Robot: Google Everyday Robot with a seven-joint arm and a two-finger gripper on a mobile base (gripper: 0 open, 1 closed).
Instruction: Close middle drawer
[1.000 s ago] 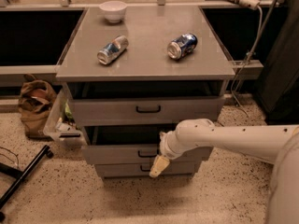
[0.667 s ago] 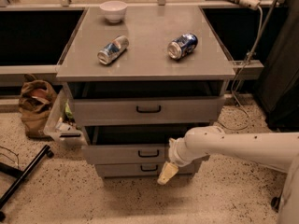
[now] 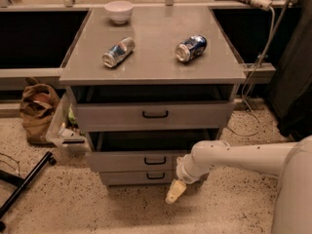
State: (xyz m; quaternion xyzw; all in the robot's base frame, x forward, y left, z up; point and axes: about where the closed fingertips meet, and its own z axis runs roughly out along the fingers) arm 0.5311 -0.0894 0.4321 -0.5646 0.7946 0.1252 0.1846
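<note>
The grey cabinet (image 3: 151, 62) has three drawers. The middle drawer (image 3: 122, 162) has a flat grey front and a small dark bar handle (image 3: 155, 160). It stands pulled out a little, with a dark gap above its front. My white arm (image 3: 234, 157) reaches in from the right. The gripper (image 3: 175, 191) is cream-coloured and points down and left. It hangs below and to the right of the middle drawer's handle, in front of the lowest drawer's right end, just above the floor. It touches nothing that I can see.
The top drawer (image 3: 112, 115) is also slightly out. Two cans (image 3: 118, 52) (image 3: 191, 48) and a white bowl (image 3: 119, 10) sit on the cabinet top. A brown bag (image 3: 38, 108) and plastic bin (image 3: 61, 126) stand left. A black stand leg (image 3: 24, 186) lies lower left. Cables (image 3: 258, 62) hang right.
The gripper has moved down and slightly right, away from the middle drawer's front and toward the floor. The drawers look unchanged.
</note>
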